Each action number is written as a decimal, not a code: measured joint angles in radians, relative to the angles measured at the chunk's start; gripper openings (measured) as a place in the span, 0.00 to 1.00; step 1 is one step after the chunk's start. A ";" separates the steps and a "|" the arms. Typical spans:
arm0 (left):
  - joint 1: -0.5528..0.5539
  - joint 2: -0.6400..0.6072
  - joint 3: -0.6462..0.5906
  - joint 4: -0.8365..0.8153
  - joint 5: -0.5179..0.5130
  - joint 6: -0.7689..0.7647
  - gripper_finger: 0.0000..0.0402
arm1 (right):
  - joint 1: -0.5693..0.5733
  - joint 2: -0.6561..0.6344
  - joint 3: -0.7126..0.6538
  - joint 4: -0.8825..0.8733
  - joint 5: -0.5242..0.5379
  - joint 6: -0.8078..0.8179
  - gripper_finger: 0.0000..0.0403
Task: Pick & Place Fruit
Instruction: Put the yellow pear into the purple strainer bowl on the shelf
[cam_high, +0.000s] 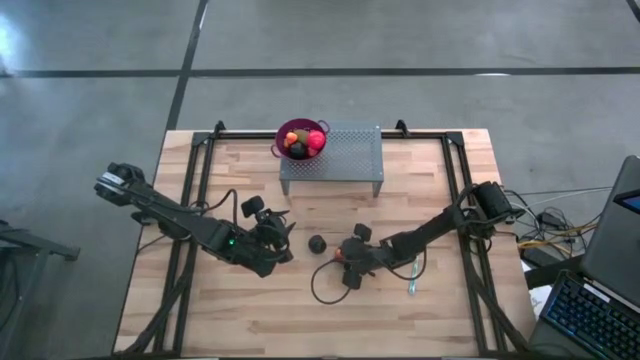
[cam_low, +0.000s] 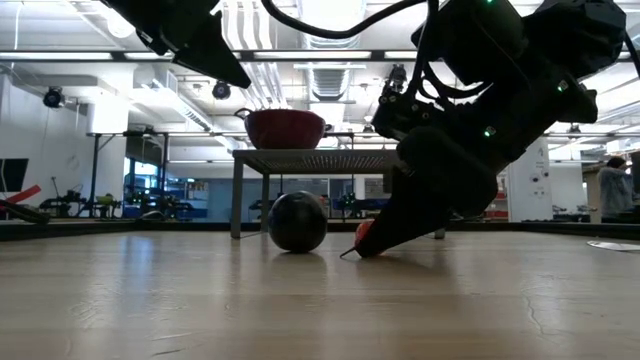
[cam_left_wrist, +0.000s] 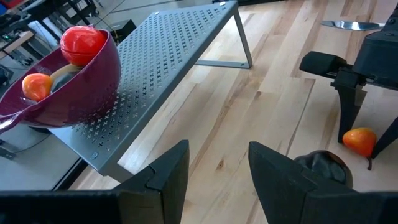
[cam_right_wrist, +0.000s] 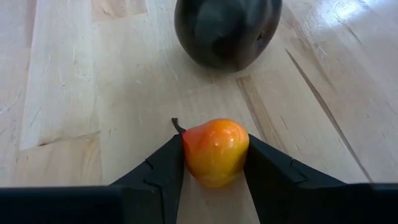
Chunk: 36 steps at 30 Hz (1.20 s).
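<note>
while the left gripper (cam_high: 283, 243) waits with fingers spread, the right gripper (cam_right_wrist: 214, 163) pinches a small orange fruit (cam_right_wrist: 215, 151) on the table (cam_high: 430, 310), seemingly just beside a dark ball (cam_right_wrist: 226, 28).

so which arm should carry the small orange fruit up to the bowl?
Right. Its hand already has both fingers against the small orange fruit on the table. The left hand is empty, off beside the dark ball.

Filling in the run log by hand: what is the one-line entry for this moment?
right gripper: shut on small orange fruit at table level | dark ball: on table just beyond | left gripper: open, empty | purple bowl: on rack
</note>
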 joint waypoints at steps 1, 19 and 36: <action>0.000 0.000 0.000 0.000 0.000 0.000 0.43 | 0.000 0.000 0.000 0.000 0.000 0.000 0.35; 0.000 0.000 0.000 -0.003 0.001 0.000 0.43 | 0.000 -0.027 -0.002 -0.021 -0.002 -0.019 0.35; 0.001 0.000 0.000 -0.006 0.005 -0.106 0.43 | 0.005 -0.029 -0.001 -0.024 -0.053 -0.017 0.35</action>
